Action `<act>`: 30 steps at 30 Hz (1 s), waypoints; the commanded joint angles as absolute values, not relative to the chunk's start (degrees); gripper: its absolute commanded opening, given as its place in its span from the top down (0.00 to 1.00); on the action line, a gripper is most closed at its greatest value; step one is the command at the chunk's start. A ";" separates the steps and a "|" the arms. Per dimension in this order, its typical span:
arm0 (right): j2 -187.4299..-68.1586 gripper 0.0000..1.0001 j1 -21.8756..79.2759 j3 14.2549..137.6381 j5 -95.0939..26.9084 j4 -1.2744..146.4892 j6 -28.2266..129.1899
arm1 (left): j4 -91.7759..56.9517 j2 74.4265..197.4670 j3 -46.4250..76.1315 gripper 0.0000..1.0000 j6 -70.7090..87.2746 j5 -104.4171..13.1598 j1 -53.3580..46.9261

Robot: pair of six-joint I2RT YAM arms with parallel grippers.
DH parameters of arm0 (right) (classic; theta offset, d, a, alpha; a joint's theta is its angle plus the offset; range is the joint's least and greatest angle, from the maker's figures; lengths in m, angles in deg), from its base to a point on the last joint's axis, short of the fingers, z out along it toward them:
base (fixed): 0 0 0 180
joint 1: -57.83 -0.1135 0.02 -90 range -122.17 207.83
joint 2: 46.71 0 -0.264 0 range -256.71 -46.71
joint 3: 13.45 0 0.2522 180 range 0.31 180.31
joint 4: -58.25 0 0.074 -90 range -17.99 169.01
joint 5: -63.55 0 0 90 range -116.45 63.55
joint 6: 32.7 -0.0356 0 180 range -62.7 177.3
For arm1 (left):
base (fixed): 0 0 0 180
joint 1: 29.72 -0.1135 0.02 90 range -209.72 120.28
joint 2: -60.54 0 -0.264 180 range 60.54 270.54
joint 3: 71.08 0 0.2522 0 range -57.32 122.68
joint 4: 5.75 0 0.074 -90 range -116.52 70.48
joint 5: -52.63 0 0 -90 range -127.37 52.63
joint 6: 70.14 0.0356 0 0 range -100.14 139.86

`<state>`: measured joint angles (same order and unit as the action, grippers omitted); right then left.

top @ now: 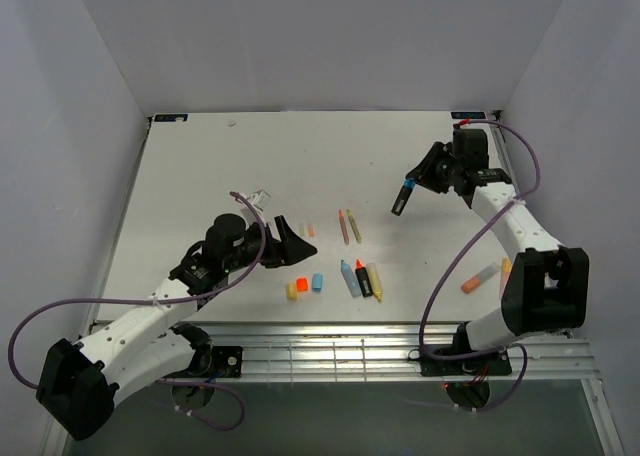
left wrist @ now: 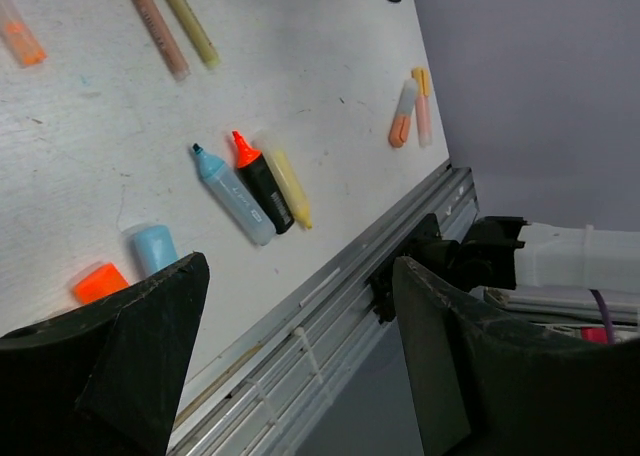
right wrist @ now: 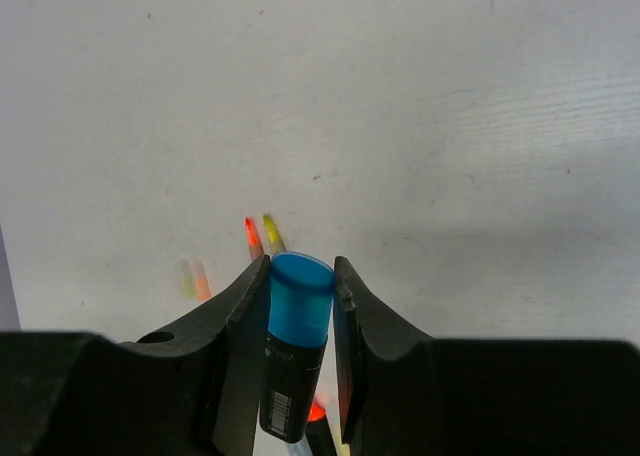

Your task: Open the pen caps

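My right gripper [top: 424,174] is raised over the back right of the table, shut on a black marker [top: 402,197] that hangs down from it. In the right wrist view the fingers [right wrist: 248,306] clamp its blue pen cap [right wrist: 300,298]. My left gripper [top: 292,238] is open and empty, just behind the loose pen caps: yellow [top: 291,290], orange [top: 302,285] and blue [top: 317,281]. The left wrist view shows the orange cap [left wrist: 100,281] and blue cap [left wrist: 155,248] by my open left gripper [left wrist: 300,266]. Two tiny pale caps [top: 308,230] lie further back.
Three uncapped markers lie side by side: light blue [top: 350,278], black with an orange tip [top: 362,277], yellow [top: 374,281]. Two thin pens [top: 348,226] lie behind them. Two capped highlighters [top: 480,278] lie near the right arm's base. The metal rail [top: 330,336] marks the table's front edge.
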<state>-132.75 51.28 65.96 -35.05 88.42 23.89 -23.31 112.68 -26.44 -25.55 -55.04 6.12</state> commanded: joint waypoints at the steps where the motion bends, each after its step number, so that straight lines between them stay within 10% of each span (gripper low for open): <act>1: -125.39 0.92 49.48 60.18 -39.19 87.04 26.44 | -20.05 110.90 -25.06 0.15 -29.26 -59.60 6.06; 14: -113.86 0.92 42.01 47.87 -55.79 84.32 28.83 | 1.29 117.75 -30.24 0.17 -34.10 -74.02 6.58; 30: -112.37 0.92 31.64 48.48 -46.14 83.44 19.42 | 4.30 135.93 -20.41 0.24 -31.91 -55.30 21.52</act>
<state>-113.43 32.20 46.57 -48.76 84.24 21.44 2.51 134.34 -23.78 -33.15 -59.43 20.30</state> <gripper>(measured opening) 0.330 0.758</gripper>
